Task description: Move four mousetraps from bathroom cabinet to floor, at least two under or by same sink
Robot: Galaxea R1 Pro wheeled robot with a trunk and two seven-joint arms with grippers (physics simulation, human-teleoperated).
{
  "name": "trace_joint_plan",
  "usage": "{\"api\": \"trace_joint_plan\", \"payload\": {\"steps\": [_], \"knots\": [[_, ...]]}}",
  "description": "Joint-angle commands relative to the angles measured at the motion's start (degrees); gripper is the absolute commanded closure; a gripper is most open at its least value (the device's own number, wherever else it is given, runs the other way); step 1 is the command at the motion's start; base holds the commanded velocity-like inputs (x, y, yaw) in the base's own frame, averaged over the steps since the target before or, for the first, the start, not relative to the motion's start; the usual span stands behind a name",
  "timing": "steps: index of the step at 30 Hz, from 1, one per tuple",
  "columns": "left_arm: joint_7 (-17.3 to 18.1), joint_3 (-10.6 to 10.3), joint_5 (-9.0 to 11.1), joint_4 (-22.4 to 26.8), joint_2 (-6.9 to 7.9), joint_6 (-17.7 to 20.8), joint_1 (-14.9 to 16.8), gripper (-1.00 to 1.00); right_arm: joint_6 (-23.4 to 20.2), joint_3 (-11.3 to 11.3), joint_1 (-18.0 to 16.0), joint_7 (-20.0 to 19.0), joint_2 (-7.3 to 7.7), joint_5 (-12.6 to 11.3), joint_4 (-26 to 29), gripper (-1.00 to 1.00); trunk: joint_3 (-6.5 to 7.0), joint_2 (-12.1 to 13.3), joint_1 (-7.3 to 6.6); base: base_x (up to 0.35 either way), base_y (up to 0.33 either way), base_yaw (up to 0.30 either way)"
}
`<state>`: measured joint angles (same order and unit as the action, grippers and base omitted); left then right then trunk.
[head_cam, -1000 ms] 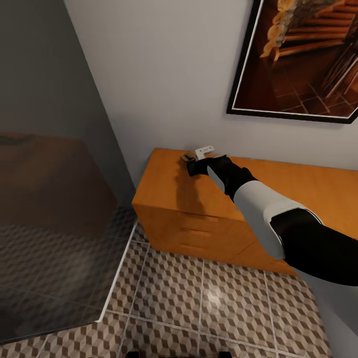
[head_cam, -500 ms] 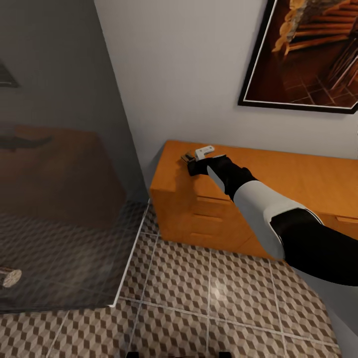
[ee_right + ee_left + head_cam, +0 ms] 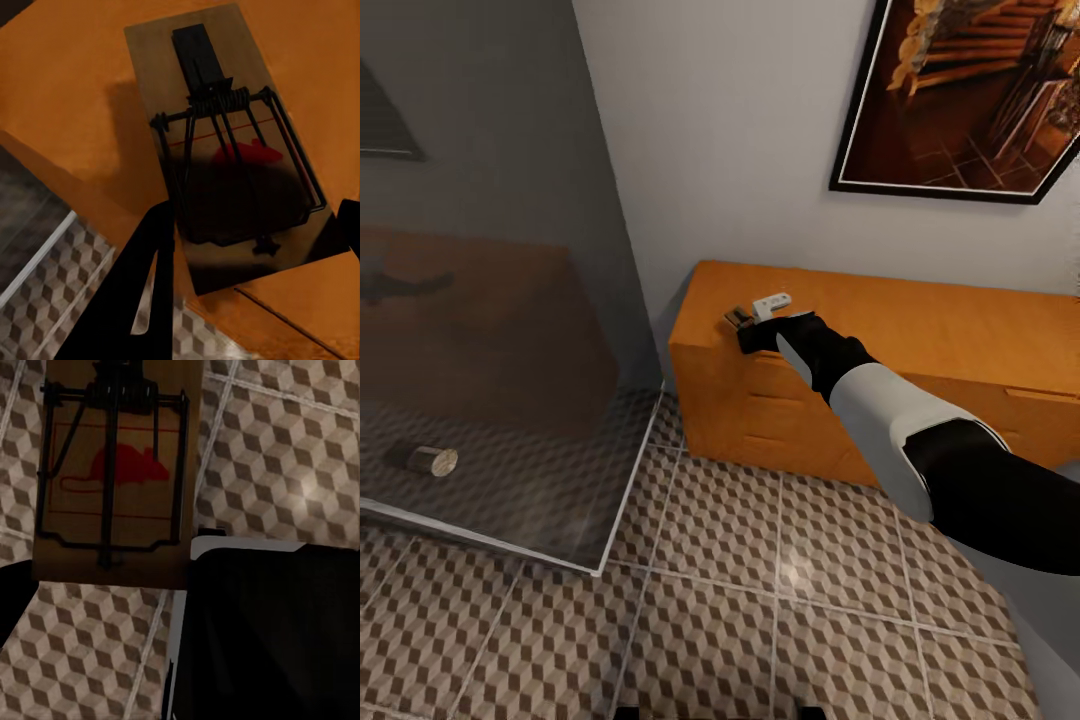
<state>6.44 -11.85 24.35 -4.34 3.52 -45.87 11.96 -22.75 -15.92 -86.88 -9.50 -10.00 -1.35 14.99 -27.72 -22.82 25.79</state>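
In the head view my right arm reaches over the left front corner of the orange-brown cabinet (image 3: 940,330). My right gripper (image 3: 745,330) is shut on a mousetrap (image 3: 737,318), a small wooden slab with a dark wire spring. The right wrist view has this mousetrap (image 3: 225,150) between the two dark fingers (image 3: 146,277), partly past the cabinet top's (image 3: 67,97) edge. My left gripper (image 3: 109,570) holds a second mousetrap (image 3: 112,472) with a red mouse print, hanging above the cube-patterned bathroom floor (image 3: 285,450). The other mousetraps are out of view.
A tall glass shower panel (image 3: 510,300) stands left of the cabinet, its base rail on the floor (image 3: 760,600). On the glass is a small shiny door knob. A framed picture (image 3: 960,90) hangs on the white wall above the cabinet. My own arm crosses the right side.
The camera has moved, so cabinet and glass panel shifted in the picture. My right gripper, still gripping its mousetrap, went from the left part of the cabinet top to its left front corner.
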Motion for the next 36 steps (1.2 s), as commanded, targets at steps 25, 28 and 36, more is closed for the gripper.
{"api": "trace_joint_plan", "payload": {"steps": [25,28,36], "knots": [[0.33,-0.19,0.43,-0.22,-0.01,-0.27,0.08,1.0,-0.19,-0.17,-0.04,0.37,0.0,-0.31,-0.77,1.0,-0.08,-0.1,0.0,-0.33,0.0,0.0],[0.33,-0.19,0.43,-0.2,-0.01,-0.27,0.09,1.0,-0.14,-0.17,-0.04,0.36,0.0,-0.37,-0.98,1.0,-0.08,-0.1,0.0,-0.325,0.0,0.0],[0.31,-0.19,0.43,-0.22,-0.01,-0.27,0.08,1.0,5.58,-0.17,0.26,0.21,0.0,-0.48,-9.75,1.0,-0.08,-0.1,0.0,-0.097,0.0,0.0]]}}
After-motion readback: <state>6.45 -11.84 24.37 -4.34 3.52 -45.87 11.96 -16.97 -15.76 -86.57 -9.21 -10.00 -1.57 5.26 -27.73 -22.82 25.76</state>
